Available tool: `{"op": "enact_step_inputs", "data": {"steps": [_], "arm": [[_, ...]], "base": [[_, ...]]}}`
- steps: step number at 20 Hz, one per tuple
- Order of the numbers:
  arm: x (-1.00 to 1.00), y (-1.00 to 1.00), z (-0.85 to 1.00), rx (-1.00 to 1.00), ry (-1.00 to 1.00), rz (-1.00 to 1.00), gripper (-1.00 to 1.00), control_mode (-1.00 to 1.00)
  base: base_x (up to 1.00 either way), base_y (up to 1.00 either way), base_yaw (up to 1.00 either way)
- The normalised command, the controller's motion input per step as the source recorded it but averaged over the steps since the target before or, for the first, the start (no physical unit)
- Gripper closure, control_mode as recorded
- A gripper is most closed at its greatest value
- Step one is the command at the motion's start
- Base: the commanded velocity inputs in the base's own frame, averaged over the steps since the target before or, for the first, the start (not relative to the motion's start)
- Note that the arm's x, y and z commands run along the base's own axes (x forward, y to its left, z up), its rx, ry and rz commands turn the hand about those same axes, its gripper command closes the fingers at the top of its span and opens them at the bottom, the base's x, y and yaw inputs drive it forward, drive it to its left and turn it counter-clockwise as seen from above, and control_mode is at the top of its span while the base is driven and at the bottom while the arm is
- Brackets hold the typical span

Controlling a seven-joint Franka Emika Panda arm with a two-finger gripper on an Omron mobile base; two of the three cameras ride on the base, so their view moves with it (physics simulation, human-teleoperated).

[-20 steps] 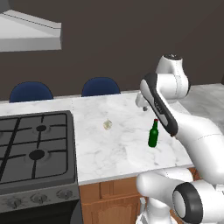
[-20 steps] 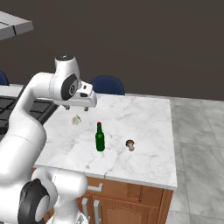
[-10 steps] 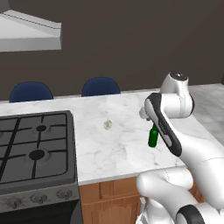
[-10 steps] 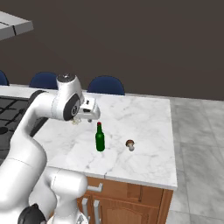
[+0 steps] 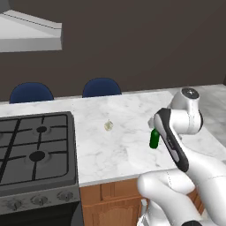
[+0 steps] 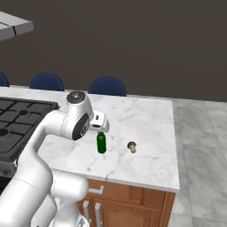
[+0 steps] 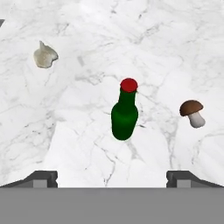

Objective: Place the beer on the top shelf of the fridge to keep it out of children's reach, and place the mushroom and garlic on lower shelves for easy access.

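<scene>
Pincer (image 7: 112, 178) wide open, empty, hovering above the upright beer (image 7: 124, 114) on the marble surface (image 7: 87, 52) between garlic (image 7: 44, 55) and mushroom (image 7: 192, 113); off-centre descent could clip the red cap and topple it.

White marble counter (image 7: 87, 26), upright beer (image 7: 124, 113), mushroom (image 7: 192, 113), garlic (image 7: 44, 55)

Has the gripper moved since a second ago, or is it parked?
Yes. In the right base view the gripper has swung right along the marble counter, from near the garlic to just above the standing beer, jaws open.
</scene>
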Motion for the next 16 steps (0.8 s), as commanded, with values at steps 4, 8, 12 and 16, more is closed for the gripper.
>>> {"op": "enact_step_inputs", "data": {"steps": [4, 8, 12, 16], "arm": [[0.01, -0.04, -0.36, 0.00, -0.09, 0.00, -1.00, -1.00], [0.08, -0.01, -0.36, 0.02, -0.09, 0.00, -1.00, -1.00], [0.11, -0.04, -0.29, 0.04, -0.08, 0.00, -1.00, -1.00], [0.16, -0.07, -0.17, 0.04, -0.01, 0.00, -1.00, -1.00]], "base": [[0.00, 0.00, 0.00], [0.00, 0.00, 0.00], [0.00, 0.00, 0.00], [0.00, 0.00, 0.00]]}}
